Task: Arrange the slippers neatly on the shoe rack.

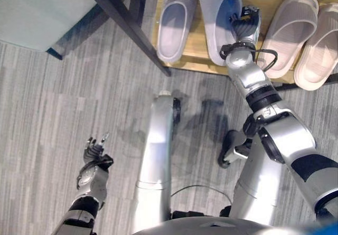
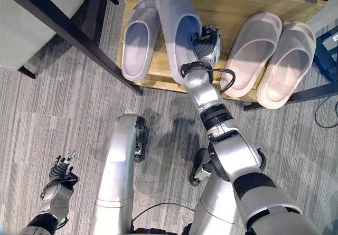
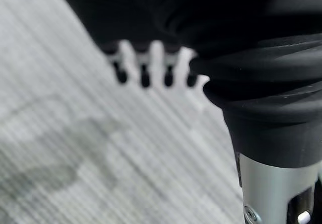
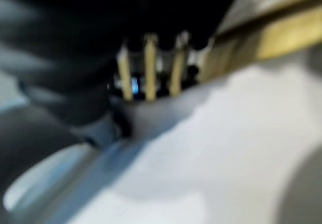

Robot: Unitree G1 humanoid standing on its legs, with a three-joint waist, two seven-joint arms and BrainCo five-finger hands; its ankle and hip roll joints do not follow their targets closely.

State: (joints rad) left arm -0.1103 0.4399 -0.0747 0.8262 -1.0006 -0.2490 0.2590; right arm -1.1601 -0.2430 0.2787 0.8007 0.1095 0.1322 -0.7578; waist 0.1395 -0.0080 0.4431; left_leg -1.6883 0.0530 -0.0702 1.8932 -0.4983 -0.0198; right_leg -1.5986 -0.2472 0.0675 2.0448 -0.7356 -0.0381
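Observation:
On the wooden shoe rack [image 2: 232, 2] lie two pale grey slippers and two beige ones. The left grey slipper [image 1: 177, 21] lies flat. The second grey slipper [image 1: 216, 18] looks raised and overhangs the rack's front edge. My right hand [image 1: 244, 24] is at its right rim, with fingers [image 4: 150, 63] curled on its pale surface [image 4: 226, 148]. The beige pair [image 1: 290, 31] [image 1: 319, 45] lies side by side just right of that hand. My left hand [image 1: 94, 150] hangs low over the carpet at the lower left, fingers [image 3: 151, 63] relaxed and holding nothing.
A dark-framed piece of furniture with a pale cushion [image 1: 42, 10] stands at the upper left, its dark bar [image 1: 127, 24] running diagonally close to the rack's left end. Grey striped carpet [image 1: 63, 97] lies in front of the rack. A dark rack leg [image 2: 306, 93] shows at right.

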